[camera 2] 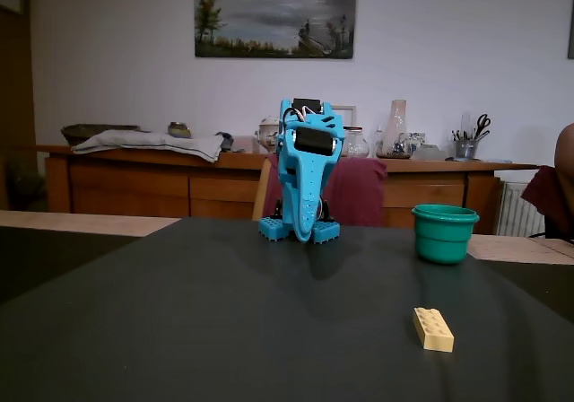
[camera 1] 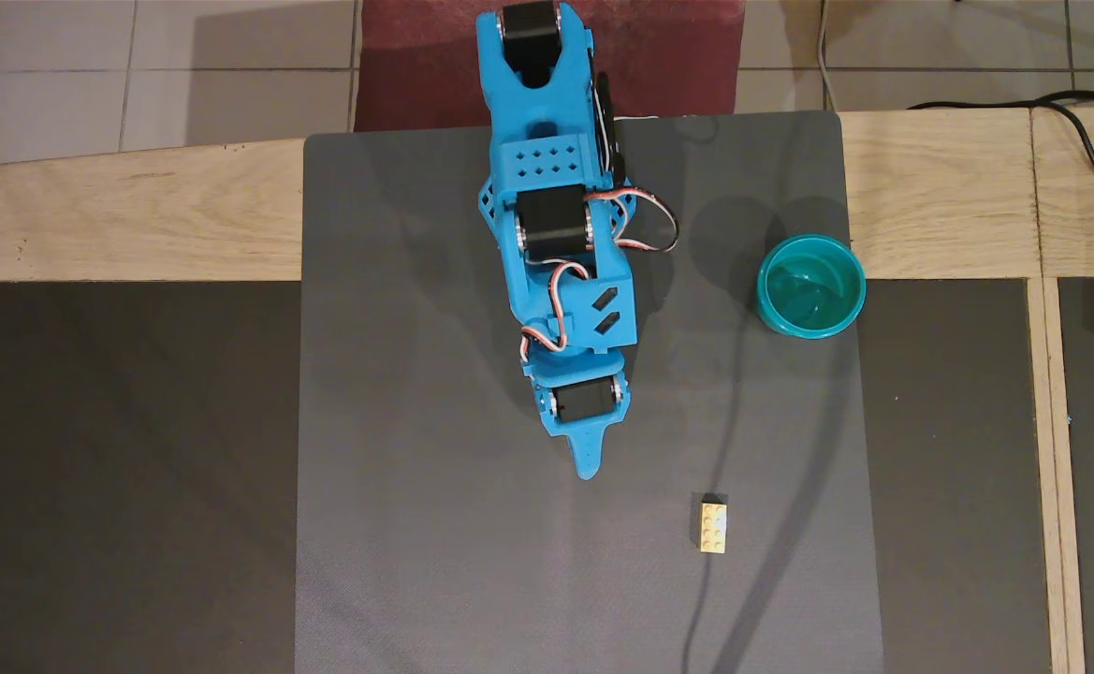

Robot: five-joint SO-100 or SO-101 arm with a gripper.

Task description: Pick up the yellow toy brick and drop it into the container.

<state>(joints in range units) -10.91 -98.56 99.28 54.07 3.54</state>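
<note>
Your dark mat (camera 1: 434,562) holds the teal cup (camera 1: 809,285), with nothing inside. Your yellow toy brick (camera 1: 714,528) lies apart from it. Your blue claw (camera 1: 587,465) looks closed, holding nothing.

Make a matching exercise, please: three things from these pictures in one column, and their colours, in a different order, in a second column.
Things:
1. toy brick
2. cup
3. robot arm

Colours:
A. bright blue
B. yellow
C. teal-green

Pairs: 1-B, 2-C, 3-A
</note>
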